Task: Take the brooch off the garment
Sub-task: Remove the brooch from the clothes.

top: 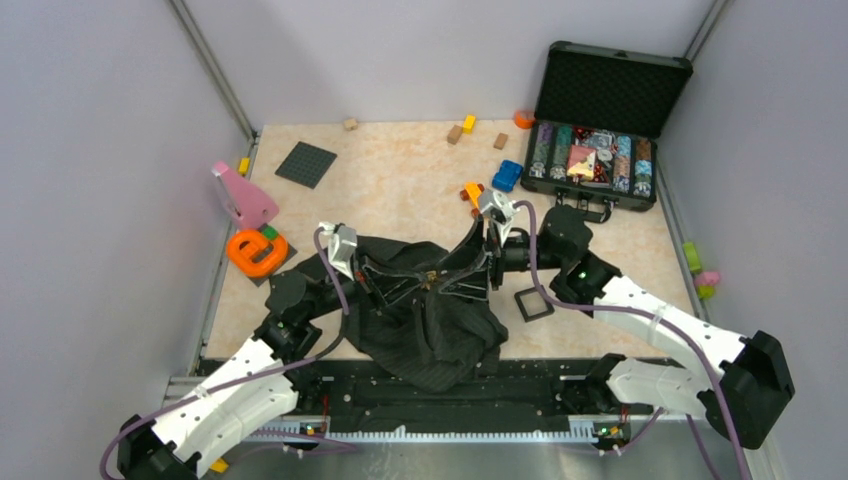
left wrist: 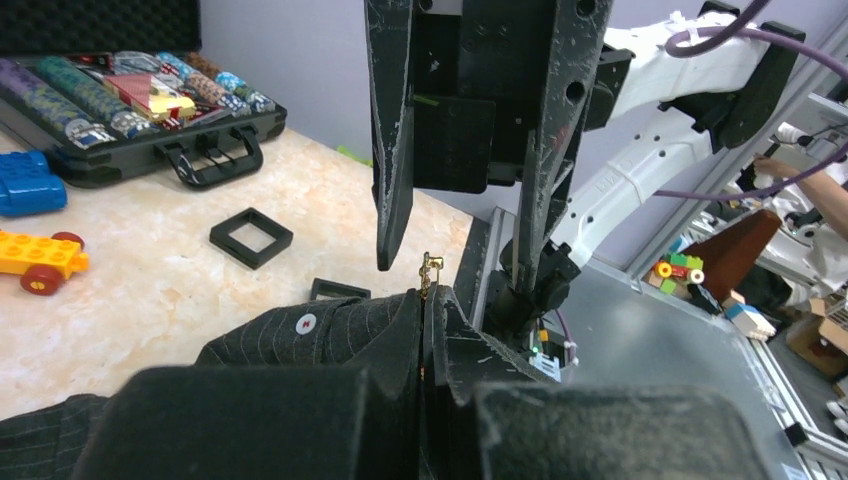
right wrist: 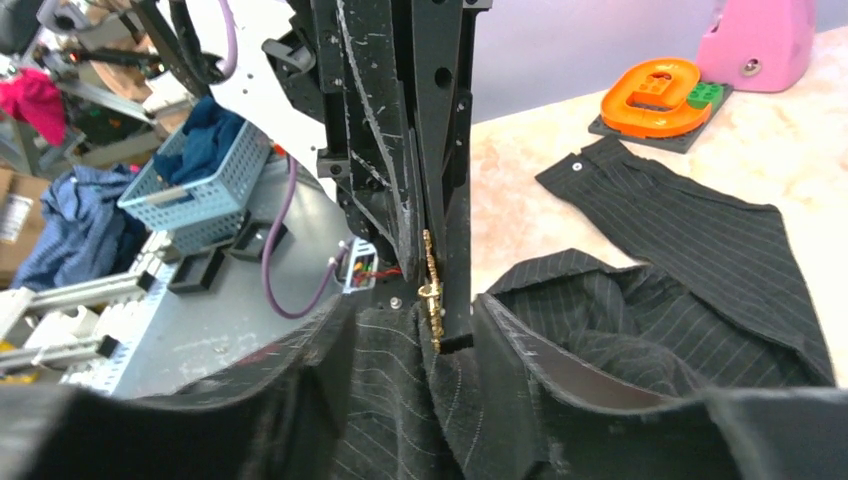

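One shirt [top: 430,330] is slumped at the table's [top: 400,180] near edge, with one gold brooch [left wrist: 431,272] on its raised fold. The left gripper [left wrist: 426,305] is clenched tight on the brooch at that fold. The brooch stands upright, long axis vertical, its top end poking clear of the fingertips. The right gripper [left wrist: 458,262] faces it, fingers spread wide either side, gripping nothing. Beyond are two black square frames, one [left wrist: 338,290] just beside the shirt and one [left wrist: 252,237] farther off. Then come a yellow toy car [left wrist: 35,262], a blue brick [left wrist: 25,185], and the open chip case [top: 600,150] at the back.
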`<state>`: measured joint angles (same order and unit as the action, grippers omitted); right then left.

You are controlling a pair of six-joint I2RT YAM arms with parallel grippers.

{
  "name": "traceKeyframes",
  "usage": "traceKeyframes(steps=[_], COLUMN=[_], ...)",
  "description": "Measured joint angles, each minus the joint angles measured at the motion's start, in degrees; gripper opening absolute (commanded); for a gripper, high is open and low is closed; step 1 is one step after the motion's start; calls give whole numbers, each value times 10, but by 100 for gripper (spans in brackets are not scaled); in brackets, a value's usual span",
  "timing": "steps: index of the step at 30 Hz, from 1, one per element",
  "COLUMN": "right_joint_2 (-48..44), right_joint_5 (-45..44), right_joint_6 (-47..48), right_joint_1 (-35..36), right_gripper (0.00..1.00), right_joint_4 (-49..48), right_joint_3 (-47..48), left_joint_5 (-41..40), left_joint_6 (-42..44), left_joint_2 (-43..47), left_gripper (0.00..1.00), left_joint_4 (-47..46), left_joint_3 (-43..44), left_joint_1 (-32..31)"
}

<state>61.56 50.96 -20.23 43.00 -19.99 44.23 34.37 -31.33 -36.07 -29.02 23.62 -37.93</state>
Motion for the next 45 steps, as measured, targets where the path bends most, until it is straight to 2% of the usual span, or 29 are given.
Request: traceKeyframes(steps=[8,14,19,23,28,45], right_joint_2=[-41,-48,-26,-6,25,35], right_joint_5=[-51,-103,-128,-128,-117,-103], right_joint_6=[-9,-46,-70,-86,-105,-136], right_joint_1=[0,0,0,1,6,17], right_gripper=[55,55,55,50,49,37], right_joint_4=[-32,-141,-210,-260,-301,-358], right_joint_3=[-35,-113,-125,-124,-123,-123], left_joint_5=[-59,-70,-65,-55,-50,-37], left_joint_6=[-7,-38,-63,-76,-90,-113], left_joint_2=[33,14,-10,-15,-20,-35], left_gripper=[0,0,0,0,0,0], left_joint_4=[-42,-115,-158,-177,-197,-245], left_joint_3=[-36,-60,-62,-62,-62,-64], left_joint_1=[0,0,0,0,0,0])
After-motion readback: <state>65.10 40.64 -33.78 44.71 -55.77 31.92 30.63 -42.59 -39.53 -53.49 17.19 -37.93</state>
